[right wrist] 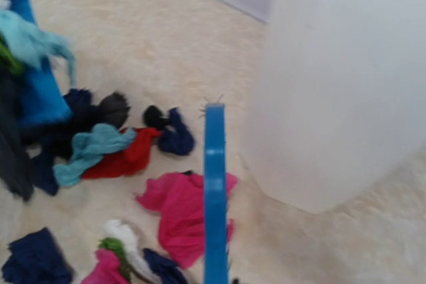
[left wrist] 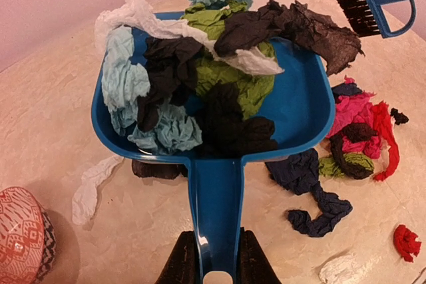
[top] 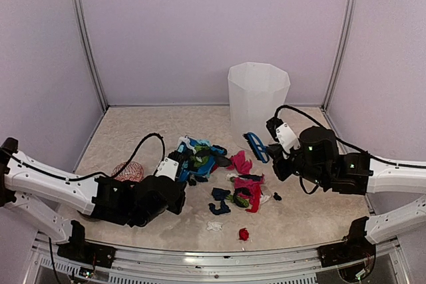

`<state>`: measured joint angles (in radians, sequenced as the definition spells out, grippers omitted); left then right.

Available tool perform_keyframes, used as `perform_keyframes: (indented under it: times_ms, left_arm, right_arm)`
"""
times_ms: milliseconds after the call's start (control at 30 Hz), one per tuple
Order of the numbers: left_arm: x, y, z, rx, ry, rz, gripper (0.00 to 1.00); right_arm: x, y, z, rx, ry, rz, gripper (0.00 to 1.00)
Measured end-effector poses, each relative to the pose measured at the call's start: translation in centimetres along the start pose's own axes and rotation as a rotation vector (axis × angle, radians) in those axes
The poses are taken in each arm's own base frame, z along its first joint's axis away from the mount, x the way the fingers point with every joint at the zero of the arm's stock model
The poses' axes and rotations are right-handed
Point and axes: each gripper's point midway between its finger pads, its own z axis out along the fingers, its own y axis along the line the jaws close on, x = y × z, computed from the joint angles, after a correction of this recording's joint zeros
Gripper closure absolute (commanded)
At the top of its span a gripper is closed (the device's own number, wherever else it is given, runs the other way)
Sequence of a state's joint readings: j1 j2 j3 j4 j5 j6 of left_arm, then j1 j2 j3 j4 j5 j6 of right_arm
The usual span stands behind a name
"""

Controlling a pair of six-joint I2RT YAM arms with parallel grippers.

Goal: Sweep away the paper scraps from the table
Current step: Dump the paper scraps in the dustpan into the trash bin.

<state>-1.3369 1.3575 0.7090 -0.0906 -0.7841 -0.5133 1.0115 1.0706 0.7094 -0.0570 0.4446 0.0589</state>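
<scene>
Scraps (left wrist: 200,78) heaped in dustpan (left wrist: 303,111): black, green, teal, white. Left end effector (left wrist: 217,257) clamped narrow on dustpan handle. Pan sits mid-tabletop (top: 313,214); whether its lip touches, cannot tell. More scraps loose on tabletop just right of pan: pink-red cluster, navy pieces, plus 1 white and 1 red piece nearer arm bases. Right end effector (top: 278,151) grips brush (top: 255,147), held off tabletop between pan and bin (top: 258,98). Bin upright, far side.
</scene>
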Motion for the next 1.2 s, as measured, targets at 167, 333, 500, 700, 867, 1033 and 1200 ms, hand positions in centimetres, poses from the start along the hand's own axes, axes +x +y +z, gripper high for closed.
perform_keyframes:
  times_ms: [167,333,500,700,867,1033,1200]
  left_arm:
    - [-3.5,0.6,-0.7,0.005,-0.018,-0.002,1.0]
    - [-7.4,0.7,-1.3,0.024,-0.034,0.003,1.0]
    - [-12.0,0.6,-2.3,0.063,-0.057,0.011,1.0]
    - [-17.8,0.5,-2.6,0.095,-0.085,0.019,1.0]
    - [-22.0,0.3,-0.9,0.117,-0.078,0.046,1.0]
    - [-25.1,-0.3,1.8,0.131,-0.066,0.09,1.0]
    - [-27.9,-0.7,4.5,0.144,-0.07,0.137,1.0]
  right_arm:
    - [0.3,-1.8,-0.8,0.053,-0.013,0.066,1.0]
    - [1.0,-2.5,-1.3,0.064,-0.018,0.11,1.0]
    - [1.8,-2.6,-1.4,0.065,-0.009,0.138,1.0]
    - [2.8,-2.6,-1.3,0.063,0.007,0.163,1.0]
    - [4.0,-2.3,-1.4,0.038,0.021,0.197,1.0]
    - [5.5,-1.7,-1.5,0.008,0.046,0.227,1.0]
    - [5.9,-1.4,-1.9,-0.02,0.04,0.261,1.0]
